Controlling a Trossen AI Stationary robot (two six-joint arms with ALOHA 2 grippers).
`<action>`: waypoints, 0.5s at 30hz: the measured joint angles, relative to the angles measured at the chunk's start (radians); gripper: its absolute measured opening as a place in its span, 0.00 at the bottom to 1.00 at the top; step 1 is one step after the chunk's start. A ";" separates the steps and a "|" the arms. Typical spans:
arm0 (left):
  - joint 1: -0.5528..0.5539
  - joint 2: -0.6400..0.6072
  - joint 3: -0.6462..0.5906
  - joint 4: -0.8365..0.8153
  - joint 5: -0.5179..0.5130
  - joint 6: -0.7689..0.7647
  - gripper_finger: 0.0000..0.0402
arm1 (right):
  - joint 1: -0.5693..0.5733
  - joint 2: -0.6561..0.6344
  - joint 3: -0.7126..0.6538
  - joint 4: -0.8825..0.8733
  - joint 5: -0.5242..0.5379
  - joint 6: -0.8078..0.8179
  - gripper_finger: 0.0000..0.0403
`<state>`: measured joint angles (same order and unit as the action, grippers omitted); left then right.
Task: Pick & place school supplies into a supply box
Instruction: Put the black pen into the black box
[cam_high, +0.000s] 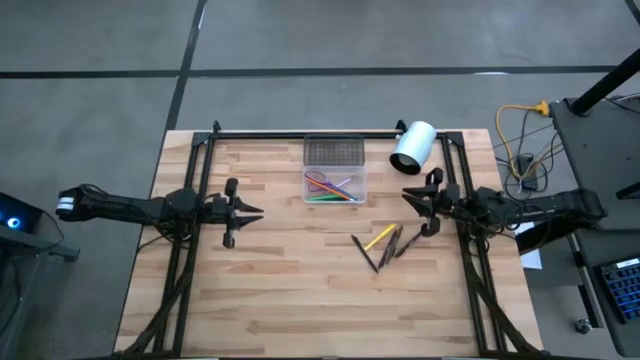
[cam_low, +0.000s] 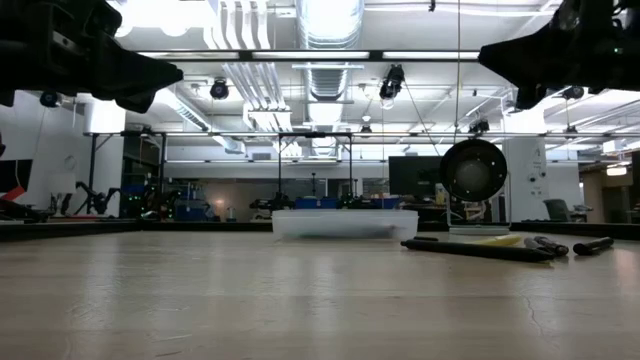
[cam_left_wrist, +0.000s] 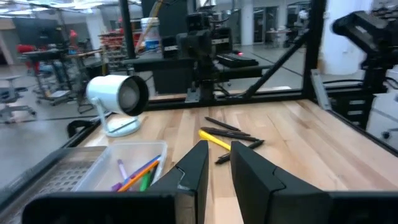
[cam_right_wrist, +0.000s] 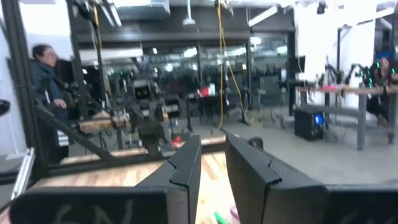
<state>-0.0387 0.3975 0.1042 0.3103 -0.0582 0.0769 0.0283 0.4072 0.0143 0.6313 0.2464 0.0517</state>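
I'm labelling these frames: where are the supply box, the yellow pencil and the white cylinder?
supply box (cam_high: 335, 176): high view, clear side wall.
yellow pencil (cam_high: 379, 238): high view, mid-shaft.
white cylinder (cam_high: 414, 146): high view, its rounded side.

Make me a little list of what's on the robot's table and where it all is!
box: clear supply box at the table's back middle
in box: green pen, purple, orange sticks
still out: yellow pencil and dark pens, loose on the wood in front of the box, toward the right
white cylinder: right of box
left hand: hovering, empty
right hand: hovering, empty
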 joint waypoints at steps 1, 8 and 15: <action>0.000 0.000 -0.001 0.000 -0.007 0.000 0.13 | -0.007 0.000 0.014 -0.037 0.000 0.009 0.17; 0.000 0.000 -0.013 -0.001 -0.029 0.015 0.13 | -0.035 0.017 0.271 -0.538 0.000 0.028 0.17; 0.000 -0.042 -0.013 -0.001 -0.029 0.016 0.13 | -0.035 0.083 0.458 -0.796 -0.003 0.103 0.17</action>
<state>-0.0387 0.3551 0.0914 0.3096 -0.0868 0.0929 -0.0071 0.4898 0.4725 -0.1650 0.2436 0.1549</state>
